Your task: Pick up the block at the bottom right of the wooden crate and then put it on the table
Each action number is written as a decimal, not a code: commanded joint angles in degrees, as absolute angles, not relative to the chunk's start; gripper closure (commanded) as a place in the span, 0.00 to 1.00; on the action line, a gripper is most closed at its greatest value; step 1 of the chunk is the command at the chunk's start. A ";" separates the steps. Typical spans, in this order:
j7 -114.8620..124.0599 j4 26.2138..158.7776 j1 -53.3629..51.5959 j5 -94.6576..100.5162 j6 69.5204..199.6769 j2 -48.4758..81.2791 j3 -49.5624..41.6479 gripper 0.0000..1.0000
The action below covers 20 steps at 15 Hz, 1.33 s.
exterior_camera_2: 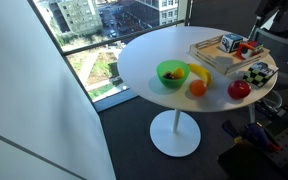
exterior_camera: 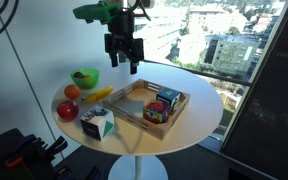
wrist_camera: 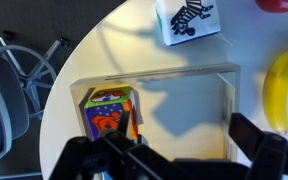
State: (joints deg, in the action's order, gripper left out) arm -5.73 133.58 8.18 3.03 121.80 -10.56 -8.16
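The wooden crate lies on the round white table and shows in both exterior views. The red multicoloured block sits in the crate's near corner, next to a black cube with a cyan face. In the wrist view the block stands by the crate's left wall, left of the jaws. My gripper hangs open and empty well above the crate; its two dark fingers spread wide over the crate floor. In an exterior view only a bit of the arm shows at the top right.
A white cube with green marks, a red apple, an orange, a banana and a green bowl stand beside the crate. An office chair is just off the table edge. Windows are on one side of the table.
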 commanded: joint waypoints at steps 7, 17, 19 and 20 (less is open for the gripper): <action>-6.02 129.48 9.90 8.10 126.99 -2.47 -9.85 0.00; -10.46 126.82 10.20 8.54 134.12 6.43 -10.24 0.00; -11.29 126.59 10.51 8.32 135.57 7.65 -10.40 0.00; -11.55 126.49 10.69 8.19 136.21 8.24 -10.52 0.00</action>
State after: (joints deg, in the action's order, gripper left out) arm -9.57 128.29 9.86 7.43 134.97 6.21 -10.20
